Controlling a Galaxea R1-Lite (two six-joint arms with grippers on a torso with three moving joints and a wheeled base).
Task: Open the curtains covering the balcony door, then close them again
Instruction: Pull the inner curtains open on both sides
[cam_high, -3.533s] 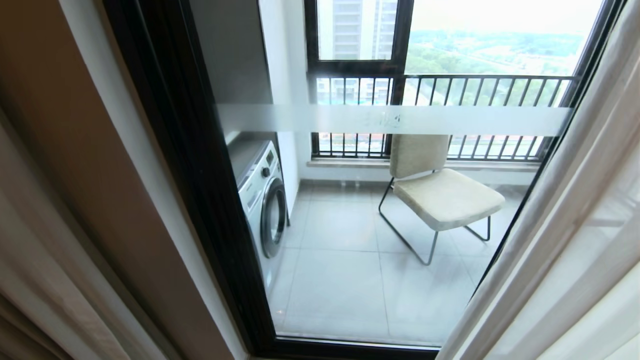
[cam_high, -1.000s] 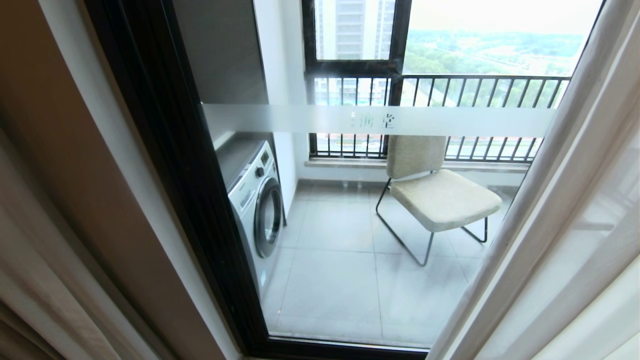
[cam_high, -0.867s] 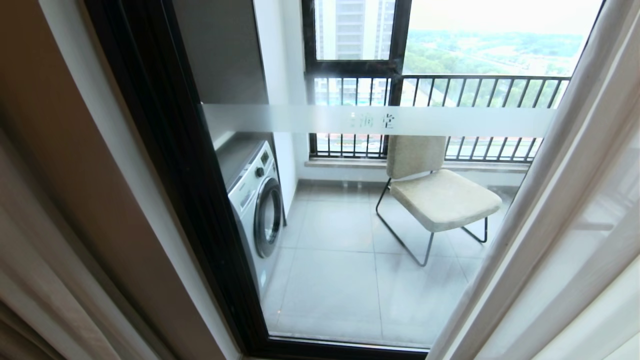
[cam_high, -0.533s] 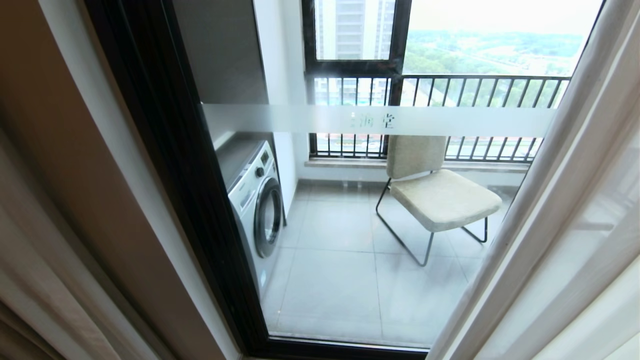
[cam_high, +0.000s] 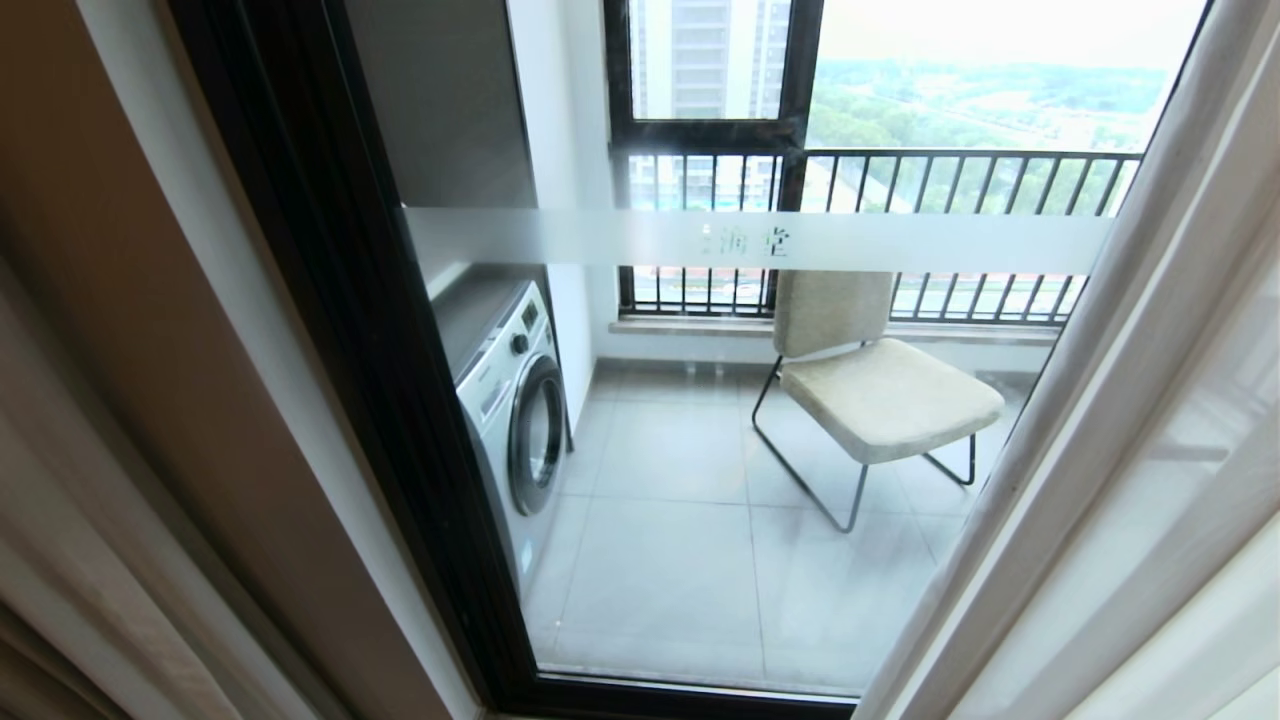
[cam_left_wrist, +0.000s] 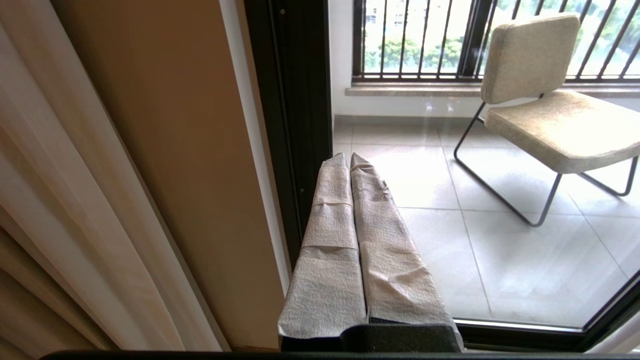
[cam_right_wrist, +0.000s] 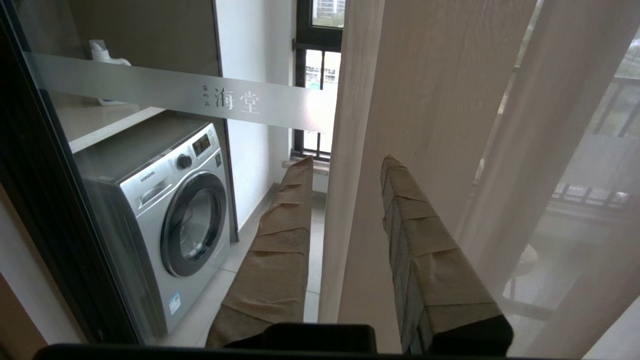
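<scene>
Already drawn aside, the curtains (cam_high: 1100, 420) leave the balcony door (cam_high: 700, 450) bare; closing remains. Right gripper (cam_right_wrist: 345, 167) fingers (cam_right_wrist: 280, 240) part around the sheer's edge, ungripped; left gripper (cam_left_wrist: 350, 160) fingers pressed together, empty.

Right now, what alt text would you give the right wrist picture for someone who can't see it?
The right claw stands open with a sheer curtain's edge between its two wrapped fingers. Behind the glass balcony door with its frosted band sits a silver washing machine.

sheer white curtains (cam_high: 1130, 420), glossy floor tiles (cam_high: 690, 560)
</scene>
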